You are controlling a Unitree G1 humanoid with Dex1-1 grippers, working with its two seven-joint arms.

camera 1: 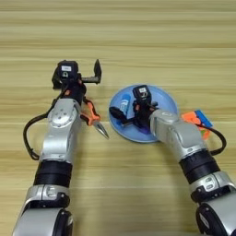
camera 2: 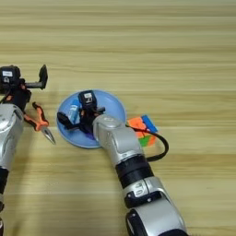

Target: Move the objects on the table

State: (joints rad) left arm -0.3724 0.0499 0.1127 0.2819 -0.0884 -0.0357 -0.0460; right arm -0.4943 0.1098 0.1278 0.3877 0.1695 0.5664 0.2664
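The right tool (camera 1: pixel 123 117) hovers over the round blue plate (camera 1: pixel 161 97), its grip unclear; the multicoloured puzzle cube (camera 1: pixel 199 120) waits on the tabletop (camera 1: pixel 138 37).

light: I see even, bright, diffuse overhead | shadows: soft, short, tucked under both arms and the blue plate (camera 1: pixel 163 99) rim | glare: mild sheen on silver arm shells, none on counter (camera 1: pixel 138 41) | focus: I read overall softness, small details smeared | edges: plank lines slightly bowed
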